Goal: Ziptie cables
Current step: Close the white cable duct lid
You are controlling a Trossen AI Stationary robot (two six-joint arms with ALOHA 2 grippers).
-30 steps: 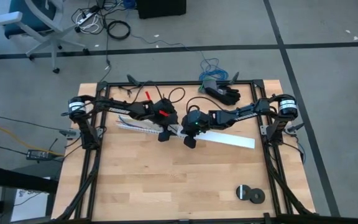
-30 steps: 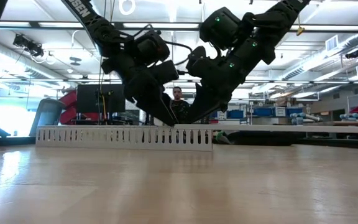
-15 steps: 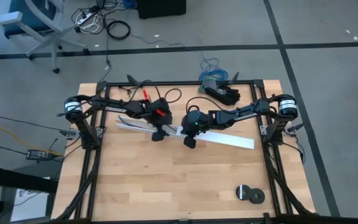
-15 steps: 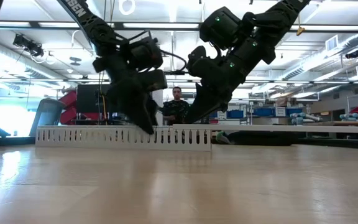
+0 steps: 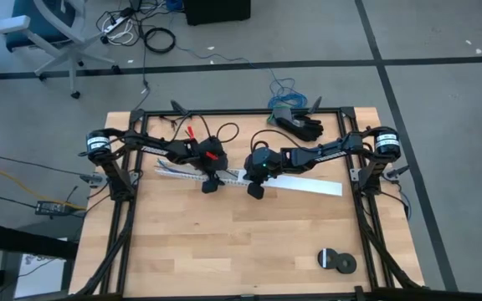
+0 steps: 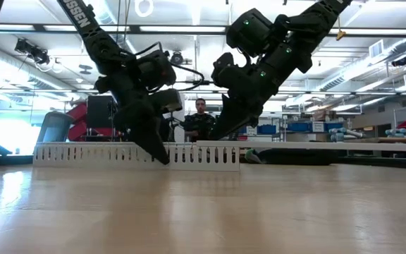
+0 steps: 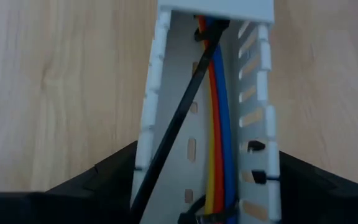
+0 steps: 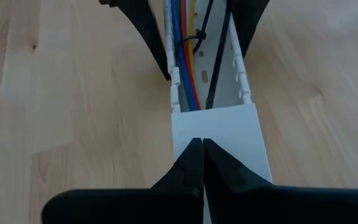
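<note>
The channel, a white plastic trough with slotted side walls, lies on the wooden table with its long axis running across the table from the left arm's side to the right arm's side, slightly slanted. From about its middle toward the right arm a smooth white cover closes it; the other half is open.

The cables lie inside the open half, parallel to the long axis: smooth round wires in orange, yellow and blue. A ziptie, a thin flat black strip, lies diagonally over them along the trough floor. In the right wrist view a second black ziptie appears looped around the cables.

The left end effector sits over the open half, its dark fingers spread wide, one outside each slotted wall, gripping nothing. The right end effector rests on the cover's end with fingers pressed together, holding nothing.

The table's near half is bare planked wood; two round black objects lie near its front right corner. A person stands beyond the table.
</note>
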